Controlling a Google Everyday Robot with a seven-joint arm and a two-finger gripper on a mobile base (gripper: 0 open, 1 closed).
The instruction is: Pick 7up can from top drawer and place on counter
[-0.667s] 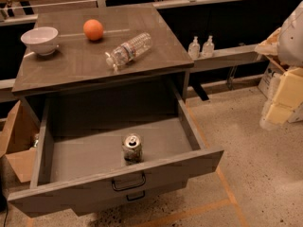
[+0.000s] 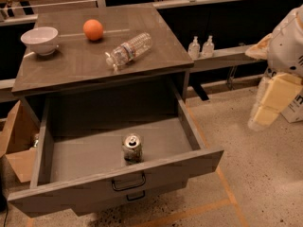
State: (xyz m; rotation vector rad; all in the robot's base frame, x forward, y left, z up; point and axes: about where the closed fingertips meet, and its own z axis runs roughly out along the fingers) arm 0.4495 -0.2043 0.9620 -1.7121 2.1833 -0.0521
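The 7up can stands upright inside the open top drawer, near the middle of its front panel, silver lid up. The drawer is pulled far out, and its dark bail handle shows on the front. The counter is the wood-grain cabinet top above it. My gripper, pale yellow on a white arm, hangs at the far right above the floor, well away from the drawer and the can, and holds nothing that I can see.
On the counter lie a white bowl, an orange and a clear water bottle on its side. Two small bottles stand on the narrow ledge to the right. A cardboard box sits left of the drawer.
My gripper has edged slightly left and down at the right edge. The can, the drawer and the counter items have not moved.
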